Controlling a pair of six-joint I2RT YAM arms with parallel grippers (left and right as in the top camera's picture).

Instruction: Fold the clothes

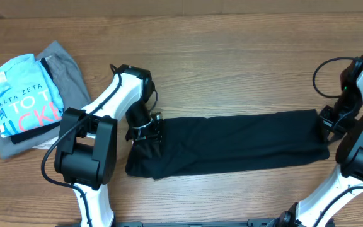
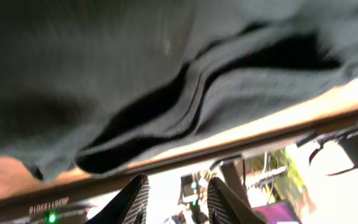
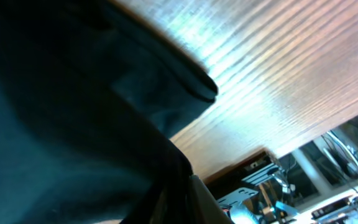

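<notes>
While the left gripper (image 2: 178, 200) stands with fingers spread, holding nothing, at the 9 o'clock end of the black T-shirt (image 1: 232, 144), the right gripper (image 3: 188, 190) pinches the cloth at its 3 o'clock end. The shirt lies as a long band across the table (image 1: 232, 44) centre. A blue lettered shirt (image 1: 24, 94) lies on a grey garment (image 1: 74, 75) at 10 o'clock.

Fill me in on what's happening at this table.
The two arms are working on a black T-shirt, which lies folded into a long band across the table. The left gripper sits at its left end, fingers apart; the right gripper is at its right end, grip unclear. A light blue shirt and grey garment lie piled aside.
</notes>
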